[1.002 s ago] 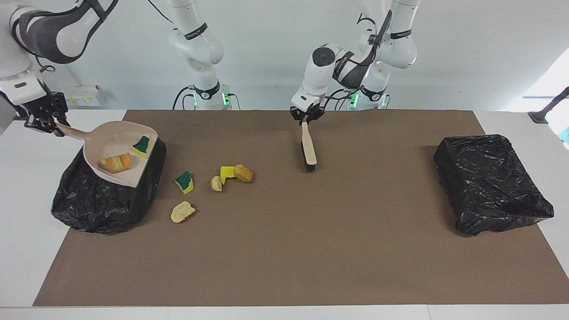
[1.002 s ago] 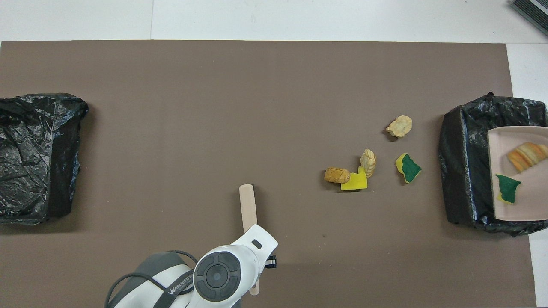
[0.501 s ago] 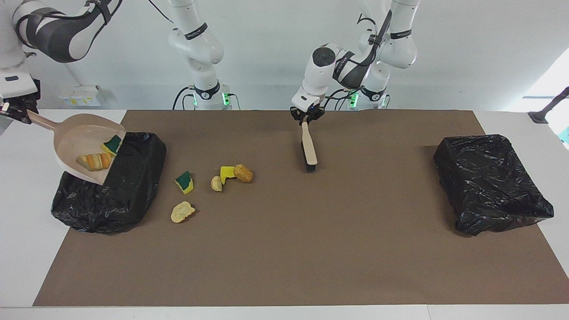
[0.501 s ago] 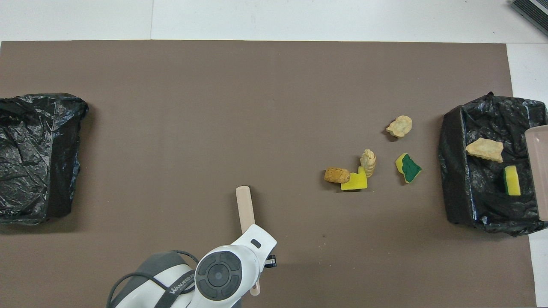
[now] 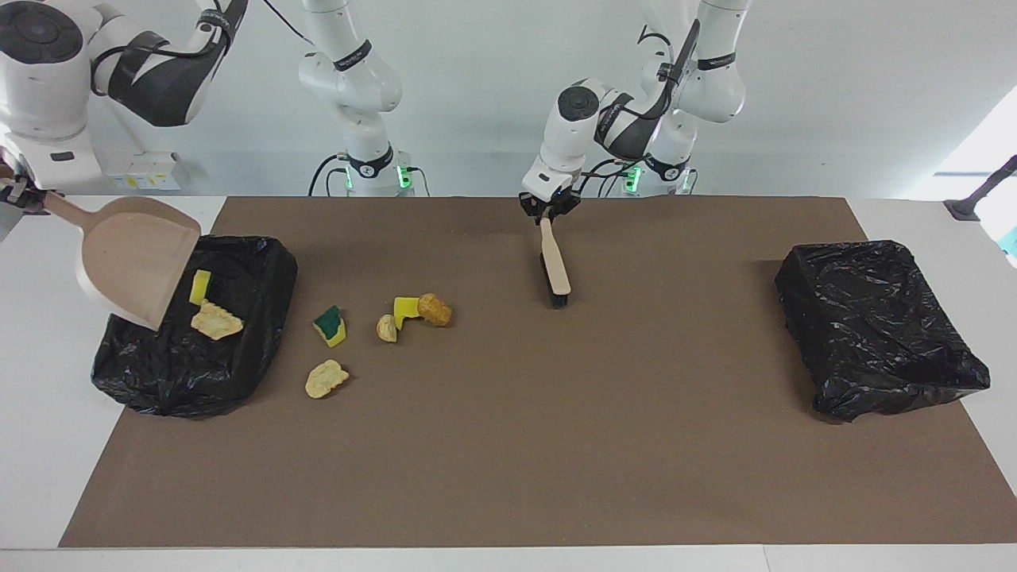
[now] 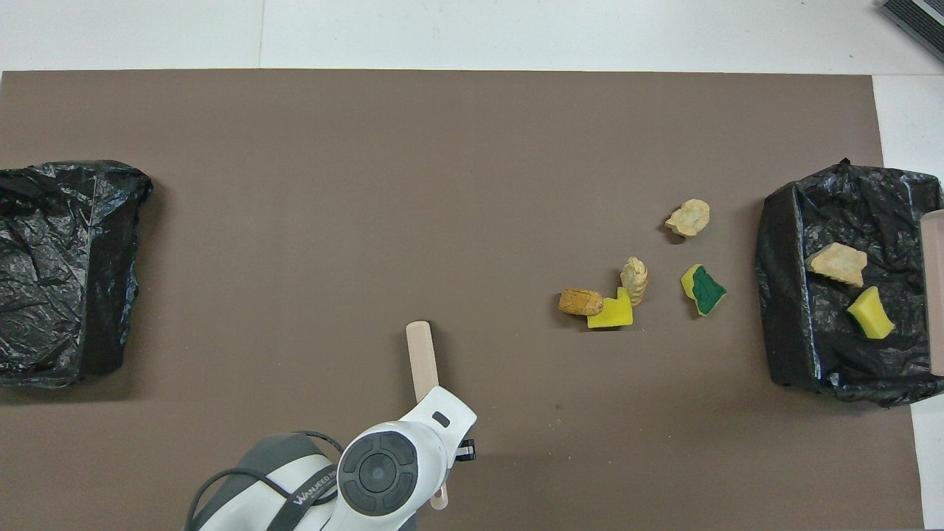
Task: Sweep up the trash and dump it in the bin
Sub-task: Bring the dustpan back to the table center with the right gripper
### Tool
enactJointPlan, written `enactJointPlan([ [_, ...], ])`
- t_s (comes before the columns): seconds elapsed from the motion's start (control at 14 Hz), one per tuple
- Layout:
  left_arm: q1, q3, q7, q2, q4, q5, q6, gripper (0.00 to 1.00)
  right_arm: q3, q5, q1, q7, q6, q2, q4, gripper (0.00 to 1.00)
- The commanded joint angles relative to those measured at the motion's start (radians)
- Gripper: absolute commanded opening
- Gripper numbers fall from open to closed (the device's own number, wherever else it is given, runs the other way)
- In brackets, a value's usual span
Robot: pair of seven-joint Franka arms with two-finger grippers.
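Brown mat (image 5: 508,445) covers most of the white bench (image 5: 48,445). Clock directions here are read on the facing view, with the mat's middle as the dial's centre.

At 9 o'clock, at the right arm's end, sits the bin (image 5: 159,373), lined with a black bag and open on top. At 3 o'clock, at the left arm's end, is a spare bin (image 5: 874,334) in the same black plastic.

Over the bin's 10 o'clock corner hangs the beige dustpan (image 5: 131,258), tipped steeply with its mouth down toward the bag and nothing left in it. The right gripper (image 5: 9,195), mostly cut off by the picture's edge, is clenched on the dustpan's handle.

At 12 o'clock the brush (image 5: 554,266) lies flat along the mat, bristles down. The left gripper (image 5: 548,208) is at the handle; whether it grasps the brush or has released it, I cannot tell.

Two pieces of trash lie inside the bin: a tan lump (image 5: 216,322) and, at its 11 o'clock, just beside it, a yellow sponge (image 5: 199,286).

Five more pieces lie on the mat between bin and brush. A green sponge (image 5: 329,326) is closest to the bin. At its 3 o'clock are a small lump (image 5: 387,327), a yellow piece (image 5: 405,308) and a brown lump (image 5: 435,309), clustered and touching or nearly so. A pale lump (image 5: 326,379) lies alone at the green sponge's 6 o'clock.
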State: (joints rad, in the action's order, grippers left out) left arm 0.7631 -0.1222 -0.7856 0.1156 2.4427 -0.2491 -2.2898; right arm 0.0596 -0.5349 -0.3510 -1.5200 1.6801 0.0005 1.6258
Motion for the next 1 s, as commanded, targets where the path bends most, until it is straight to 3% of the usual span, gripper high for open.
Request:
enactJointPlan([
  [0.0,-0.027,0.007,-0.004,-0.013,0.0,0.002,-0.013,0.95,0.028,0.093,0.015,0.137,-0.066,-0.011,-0.009,0.0],
  [0.14,-0.07,0.007,-0.004,-0.033,-0.037,0.002,-0.008,0.98,0.029,0.205,0.018,0.287,-0.094,-0.02,0.0,0.0],
  [0.43,-0.184,0.012,0.026,-0.033,-0.106,0.01,0.012,1.0,0.037,0.307,0.119,0.616,-0.109,-0.03,0.019,0.0],
  [0.64,-0.287,0.009,0.035,-0.033,-0.175,0.143,0.087,1.0,0.037,0.374,0.214,0.921,-0.099,-0.014,0.019,0.0],
  [0.93,-0.431,0.012,0.222,-0.016,-0.183,0.163,0.172,1.0,0.037,0.483,0.323,1.266,-0.028,0.036,0.014,0.0],
])
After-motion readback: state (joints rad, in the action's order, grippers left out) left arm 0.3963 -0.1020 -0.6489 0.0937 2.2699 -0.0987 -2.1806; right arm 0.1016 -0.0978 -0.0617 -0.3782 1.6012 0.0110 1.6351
